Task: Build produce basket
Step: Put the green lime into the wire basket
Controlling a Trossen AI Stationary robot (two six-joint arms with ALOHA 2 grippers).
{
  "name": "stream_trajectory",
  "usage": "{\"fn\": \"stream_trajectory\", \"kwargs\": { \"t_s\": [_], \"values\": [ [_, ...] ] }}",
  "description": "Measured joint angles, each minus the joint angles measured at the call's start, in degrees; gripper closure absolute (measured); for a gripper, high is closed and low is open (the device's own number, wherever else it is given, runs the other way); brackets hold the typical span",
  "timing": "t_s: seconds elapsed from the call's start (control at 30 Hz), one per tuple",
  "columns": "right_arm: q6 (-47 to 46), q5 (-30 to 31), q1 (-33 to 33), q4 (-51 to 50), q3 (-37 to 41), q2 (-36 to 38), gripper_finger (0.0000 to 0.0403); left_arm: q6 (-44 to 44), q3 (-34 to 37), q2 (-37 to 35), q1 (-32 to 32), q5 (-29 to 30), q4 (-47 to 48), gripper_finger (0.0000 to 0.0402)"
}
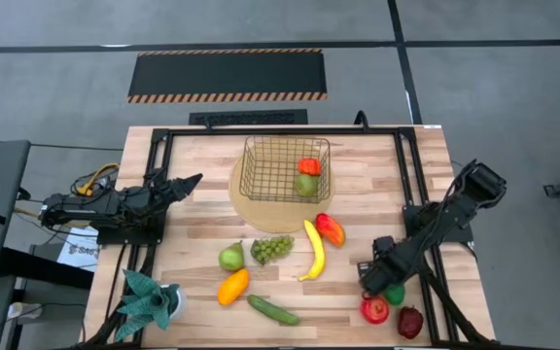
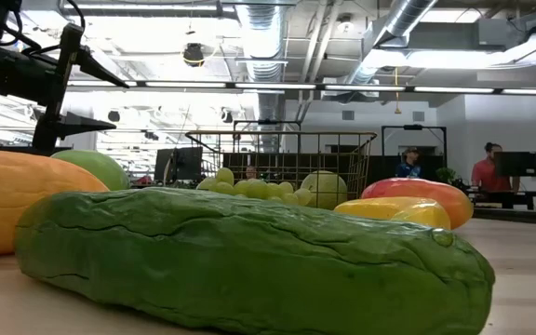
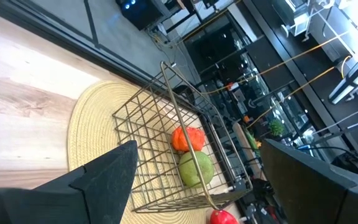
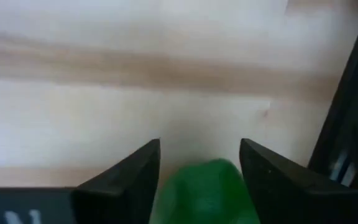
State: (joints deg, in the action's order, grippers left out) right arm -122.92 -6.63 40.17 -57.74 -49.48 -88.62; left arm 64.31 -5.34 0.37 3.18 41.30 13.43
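The wire basket [image 1: 285,167] stands on a round tan mat at the far middle, with an orange-red piece [image 1: 308,166] and a green fruit [image 1: 306,185] inside. A banana [image 1: 314,251], mango [image 1: 331,229], grapes [image 1: 272,248], pear [image 1: 231,257], yellow-orange fruit [image 1: 232,286] and cucumber [image 1: 273,310] lie on the table. Two red apples [image 1: 375,310] lie at the near right. My right gripper [image 4: 201,162] points down over a small green fruit [image 1: 395,294] beside them, part open. My left gripper [image 3: 197,180] waits open at the left edge. My right gripper comes from above, pointing down, with one finger [image 4: 143,171] on each side of the small green fruit [image 4: 207,190]. The fruit fills the gap between them. It sits on the table beside the red apple.
A teal potted plant [image 1: 147,299] stands at the near left corner. Black frame rails [image 1: 406,185] run along the table's left, right and far sides. Bare wood lies between the basket and the left arm.
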Motion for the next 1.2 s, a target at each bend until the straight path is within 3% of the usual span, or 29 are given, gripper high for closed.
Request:
{"fn": "stream_trajectory", "kwargs": {
  "t_s": [0.13, 0.23, 0.37, 0.57, 0.67, 0.8, 1.2],
  "values": [
    [3.89, 4.78, -3.33, -3.93, 0.0, 4.05, 0.018, 0.0, 0.0, 0.01, 0.0, 0.07, -0.03, 0.0074],
    [5.72, 4.48, -5.72, -4.13, 0.0, 8.91, 0.0172, 0.03, 0.02, 0.0, 0.0, 0.06, -0.2, 0.0074],
    [4.62, 3.7, -5.15, 0.15, -0.02, 14.94, 0.0129, 0.17, 0.02, -0.01, 0.0, 0.07, -0.26, 0.0074],
    [-2.31, 0.34, 1.96, 9.77, -0.06, 20.04, 0.0048, 0.27, 0.02, 0.0, 0.0, -0.58, -0.31, 0.0074],
    [-7.78, -1.84, 6.89, 10.24, -0.06, 20.33, 0.002, 0.2, 0.02, -0.01, 0.0, -0.61, -0.26, 0.0074],
    [-10.5, -9.7, 10.33, 8.52, -0.06, 19.22, 0.0005, 0.02, 0.02, 0.01, 0.0, -0.74, -0.09, 0.0074],
    [-10.37, -8.03, 8.09, 8.82, -0.06, 9.83, 0.002, 0.04, 0.02, 0.01, 0.0, -0.79, -0.02, 0.0074]
  ]
}}
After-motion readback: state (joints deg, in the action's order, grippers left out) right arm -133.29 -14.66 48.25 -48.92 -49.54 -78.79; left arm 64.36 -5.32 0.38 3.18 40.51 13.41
